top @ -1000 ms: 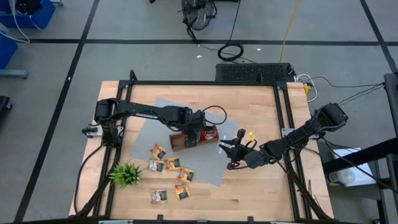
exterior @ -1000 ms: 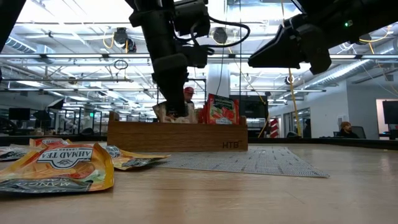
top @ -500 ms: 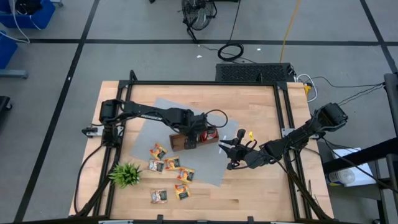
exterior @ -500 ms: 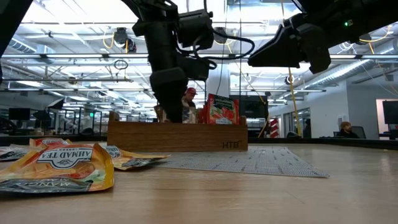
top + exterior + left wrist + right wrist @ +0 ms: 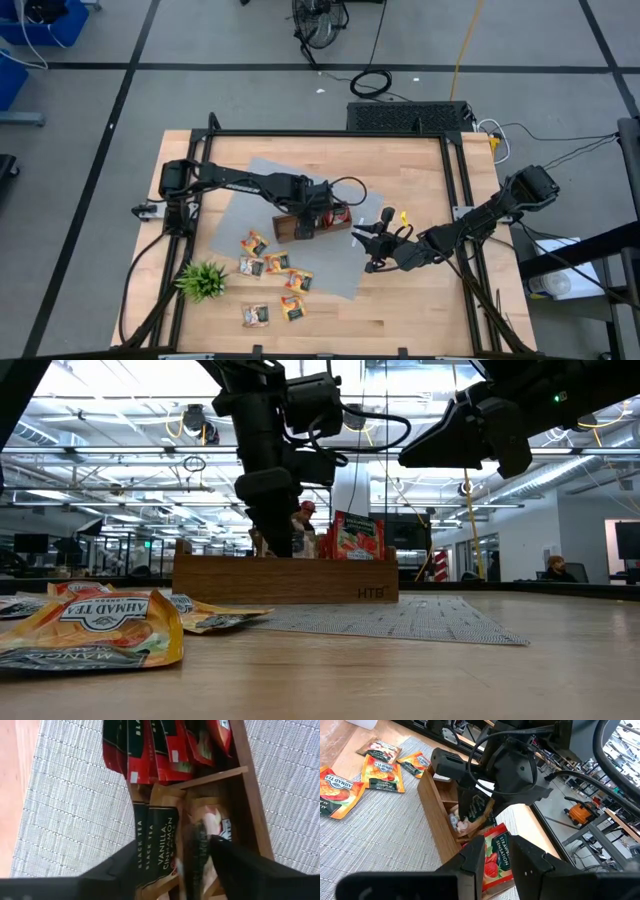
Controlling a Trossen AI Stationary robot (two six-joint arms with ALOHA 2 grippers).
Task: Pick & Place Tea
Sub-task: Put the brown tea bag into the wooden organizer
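The brown wooden tray [image 5: 283, 229] stands on a grey mat [image 5: 240, 200]. Red tea sachets [image 5: 155, 750] stand on edge in one end compartment, and dark and pale ones in the middle one. My left gripper [image 5: 172, 851] points down into the middle compartment, open. Its fingers stand on either side of a dark vanilla sachet [image 5: 160, 840] and a blurred dark sachet [image 5: 196, 860]; I cannot tell whether they touch these. Several orange sachets [image 5: 272, 265] lie flat on the mat and table near the tray. My right gripper [image 5: 372, 240] hovers right of the tray, open, with nothing between its fingers.
A small green spiky plant [image 5: 203, 280] stands near the table's front left. Black frame rails run along the table's left, far and right edges. In the low view, orange sachets [image 5: 90, 625] lie close in front. Bare wood lies right of the mat.
My left gripper has sunk a little deeper over the tray's middle compartment and has rolled slightly about its own line. My right gripper has kept still.
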